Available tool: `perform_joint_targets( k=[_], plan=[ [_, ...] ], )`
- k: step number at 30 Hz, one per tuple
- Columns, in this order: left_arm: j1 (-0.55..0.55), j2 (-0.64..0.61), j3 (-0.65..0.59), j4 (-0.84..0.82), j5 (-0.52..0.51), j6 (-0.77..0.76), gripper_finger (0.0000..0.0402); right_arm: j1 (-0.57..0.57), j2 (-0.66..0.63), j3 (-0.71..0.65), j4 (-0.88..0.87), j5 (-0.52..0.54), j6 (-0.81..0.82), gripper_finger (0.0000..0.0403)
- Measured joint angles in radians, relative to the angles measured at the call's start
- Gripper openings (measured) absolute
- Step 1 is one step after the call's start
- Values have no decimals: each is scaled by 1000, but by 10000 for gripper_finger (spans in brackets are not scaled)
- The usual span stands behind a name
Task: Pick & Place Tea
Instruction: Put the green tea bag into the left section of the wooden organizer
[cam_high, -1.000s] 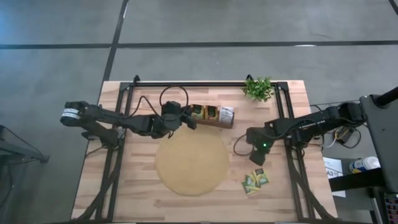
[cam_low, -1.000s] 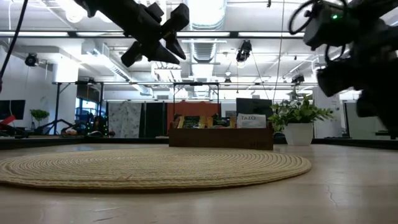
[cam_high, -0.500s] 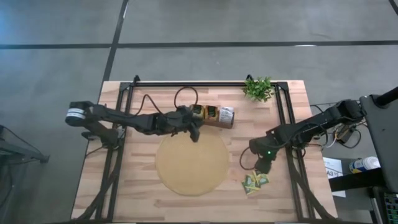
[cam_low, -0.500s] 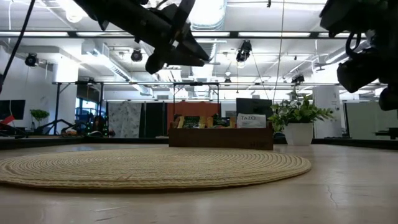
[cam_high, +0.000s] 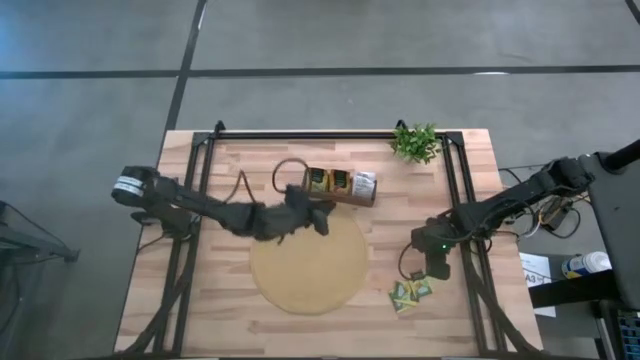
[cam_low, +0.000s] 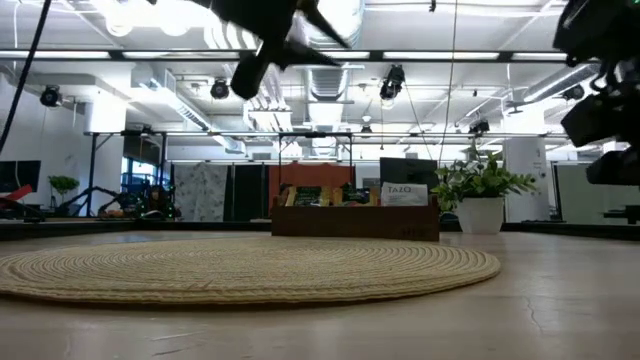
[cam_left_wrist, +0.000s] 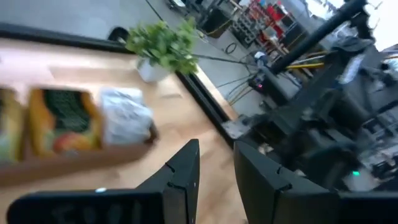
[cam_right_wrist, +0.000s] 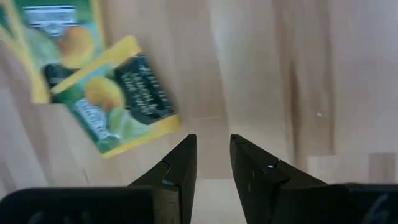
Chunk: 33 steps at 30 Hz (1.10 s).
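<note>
Several yellow-and-green tea sachets (cam_high: 410, 292) lie flat on the wood table, right of the round tan mat (cam_high: 308, 262). In the right wrist view they show as overlapping sachets (cam_right_wrist: 112, 102). More tea stands in the dark brown tray (cam_high: 335, 185) at the mat's far edge. My right gripper (cam_right_wrist: 213, 163) hangs pointing down just beyond the loose sachets, open, with nothing between its fingers; the high view also shows this gripper (cam_high: 437, 268). My left gripper (cam_left_wrist: 216, 171) is open and empty, high over the mat's far edge (cam_high: 321, 223), beside the tray (cam_left_wrist: 62, 134).
A small green plant (cam_high: 416, 142) in a white pot stands at the table's far right. Black rails (cam_high: 455, 190) run along the table's left, right and far sides. The mat's middle and near part lie bare.
My left gripper has swung from the tray's left end toward the table's right and near edges, out over the mat's far rim, rolling as it went. My right gripper has moved toward the near and right edges, closer to the loose sachets, and has rolled too.
</note>
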Motion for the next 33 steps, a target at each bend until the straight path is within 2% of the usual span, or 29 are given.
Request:
perform_joint_targets(
  k=[3,9,12,15,18,21,24,27,33],
  plan=[
    [-85,72,70,2,-56,-55,94,24,-49,-21,41,1,14,96],
    [-195,274,279,-12,-68,-152,94,75,-101,-27,106,3,140,96],
    [-219,379,412,-36,-28,-160,94,116,-98,-24,112,-33,169,96],
    [-222,480,547,-119,64,-154,94,154,-77,-37,168,-114,224,96],
    [-219,569,674,-256,125,-189,94,196,-42,-50,246,-96,288,96],
    [-221,626,774,-385,136,-211,94,218,21,-57,361,-76,305,96],
    [-233,646,826,-498,132,-245,94,231,107,-59,432,-76,326,96],
    [-243,645,821,-541,137,-263,94,233,193,-56,462,-83,333,95],
    [-254,637,779,-555,166,-297,94,234,301,-24,552,-62,323,95]
  ],
)
